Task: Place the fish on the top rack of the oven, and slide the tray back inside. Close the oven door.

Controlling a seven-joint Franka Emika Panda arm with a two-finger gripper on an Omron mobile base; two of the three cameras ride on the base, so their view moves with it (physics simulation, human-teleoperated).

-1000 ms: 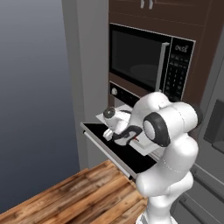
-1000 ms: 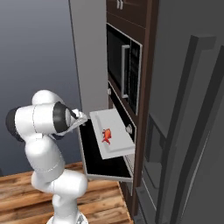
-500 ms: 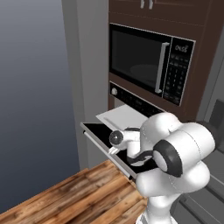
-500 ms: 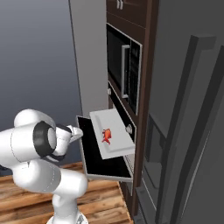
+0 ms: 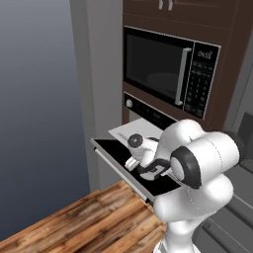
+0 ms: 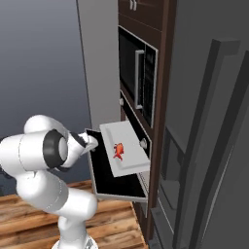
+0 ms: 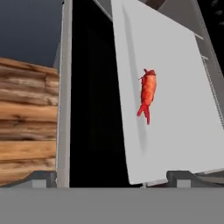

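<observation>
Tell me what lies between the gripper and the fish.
Only bare tray: in the hand view nothing sits between the open gripper and the fish.

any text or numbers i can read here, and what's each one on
Small white clock display at the top of the microwave control panel: too blurred to read.
Keypad rows of buttons below it: markings too small to read.
Oven control strip beside its knob: faint marks, not legible.
Tray, fish and open oven door: no text.
</observation>
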